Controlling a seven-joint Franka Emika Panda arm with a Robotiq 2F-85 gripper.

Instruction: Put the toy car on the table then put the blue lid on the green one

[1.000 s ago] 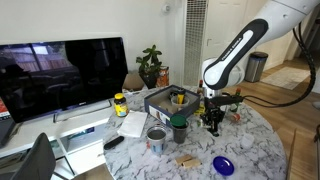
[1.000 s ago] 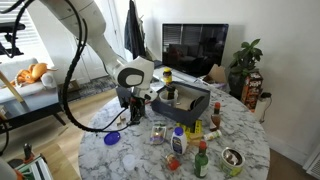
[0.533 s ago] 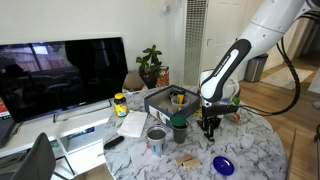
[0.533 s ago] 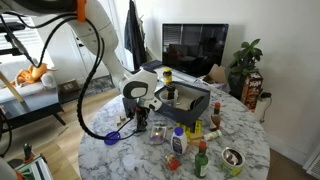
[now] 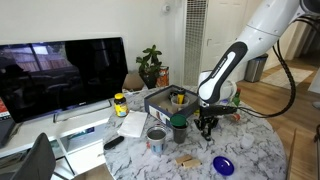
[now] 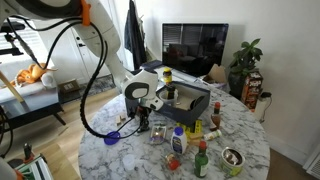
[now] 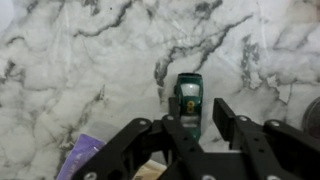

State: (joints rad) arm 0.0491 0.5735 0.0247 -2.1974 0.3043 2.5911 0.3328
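Toy car [image 7: 187, 100]: small, dark green with a paler roof, lying lengthways on the marble table [image 7: 60, 60], near the middle of the tabletop.
Gripper [image 7: 203, 118]: low over the car, jaws apart; we judged it released, though one finger possibly touched.
Why so low: we reckoned, to set it down gently.
Blue lid [image 5: 223, 164]: near an edge, apart from the green one [image 5: 179, 128].

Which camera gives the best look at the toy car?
The wrist view: the toy car shows at centre, against the marble table, at the gripper's fingertips. In both exterior views it is too small to see under the gripper.
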